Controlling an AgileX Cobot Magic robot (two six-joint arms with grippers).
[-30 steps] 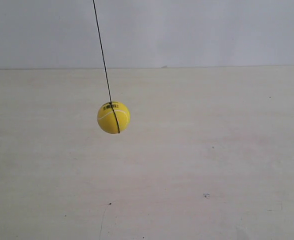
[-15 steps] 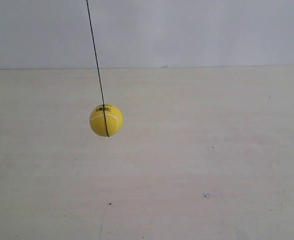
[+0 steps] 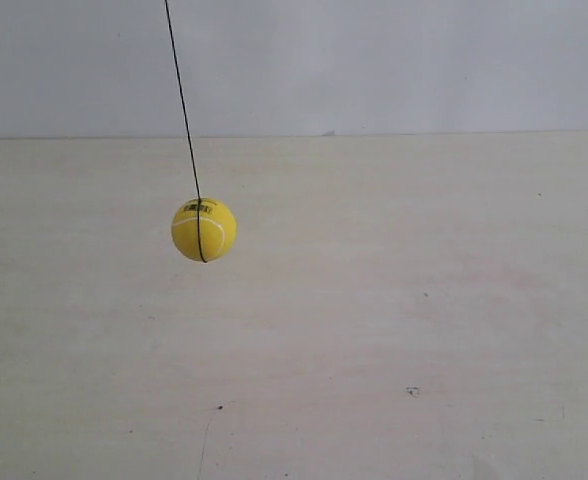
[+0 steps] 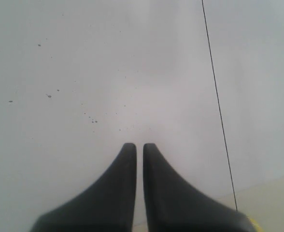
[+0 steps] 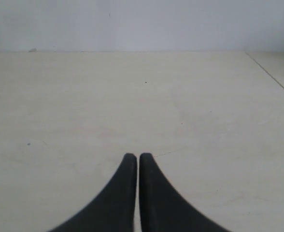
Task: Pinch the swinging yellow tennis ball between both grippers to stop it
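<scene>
The yellow tennis ball (image 3: 204, 230) hangs in the air on a thin dark string (image 3: 181, 100), left of centre in the exterior view, above the pale table. Neither arm shows in that view. In the left wrist view my left gripper (image 4: 139, 145) is shut with nothing between its black jaws; the string (image 4: 218, 106) runs past beside it, and a sliver of the yellow ball (image 4: 254, 223) peeks out at the frame's edge behind one jaw. My right gripper (image 5: 135, 155) is shut and empty over the table, with no ball in its view.
A pale table top (image 3: 394, 330) with small dark specks fills the lower scene, and a plain light wall (image 3: 394, 60) stands behind it. In the right wrist view a table edge (image 5: 272, 75) runs diagonally at the far side.
The ball has swung toward the exterior view's left and risen slightly; the string's tilt has shifted with it.
</scene>
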